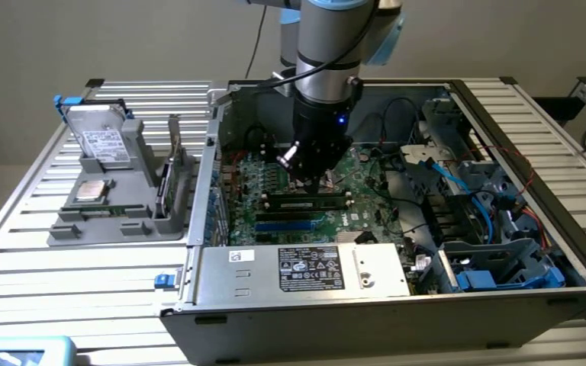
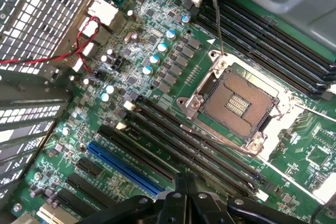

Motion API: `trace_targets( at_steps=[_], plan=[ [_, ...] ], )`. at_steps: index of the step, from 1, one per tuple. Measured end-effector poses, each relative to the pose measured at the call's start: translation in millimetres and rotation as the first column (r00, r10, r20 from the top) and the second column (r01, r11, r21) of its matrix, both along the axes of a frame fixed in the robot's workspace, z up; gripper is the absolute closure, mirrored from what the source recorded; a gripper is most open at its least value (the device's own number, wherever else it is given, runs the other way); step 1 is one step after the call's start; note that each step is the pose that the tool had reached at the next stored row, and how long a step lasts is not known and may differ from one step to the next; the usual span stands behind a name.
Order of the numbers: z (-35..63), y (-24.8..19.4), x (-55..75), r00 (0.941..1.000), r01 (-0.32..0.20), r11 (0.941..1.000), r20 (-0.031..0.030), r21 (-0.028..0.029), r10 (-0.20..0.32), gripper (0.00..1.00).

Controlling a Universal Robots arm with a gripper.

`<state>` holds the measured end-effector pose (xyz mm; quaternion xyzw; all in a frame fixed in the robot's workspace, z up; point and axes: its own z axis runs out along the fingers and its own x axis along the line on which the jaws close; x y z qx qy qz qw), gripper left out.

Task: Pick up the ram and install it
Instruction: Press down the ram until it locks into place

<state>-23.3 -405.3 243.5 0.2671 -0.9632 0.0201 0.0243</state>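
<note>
The hand [image 1: 313, 177], fingers closed together and holding nothing, hovers over the ram [image 1: 307, 203] seated in the motherboard [image 1: 272, 183].

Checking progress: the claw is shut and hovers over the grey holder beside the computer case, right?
Not quite. The claw is shut, but it hovers inside the open computer case, above the motherboard, not over the grey holder. The exterior view shows this.

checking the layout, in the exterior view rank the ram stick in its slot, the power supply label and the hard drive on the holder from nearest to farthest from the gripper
1. ram stick: just below the gripper, inside the case.
2. power supply label: at the case's front edge.
3. hard drive: outside the case, on the grey holder at the exterior view's left.
</note>
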Motion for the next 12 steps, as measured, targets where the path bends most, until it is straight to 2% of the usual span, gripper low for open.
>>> trace_targets(
  at_steps=[5,12],
  plan=[
    [0.0,0.0,0.0,0.9973,0.073,0.9973,0.0000,0.0000,-0.073,0.89],
    [0.0,0.0,0.0,0.9866,0.163,0.9866,0.0002,-0.0001,-0.163,0.89]
  ],
)
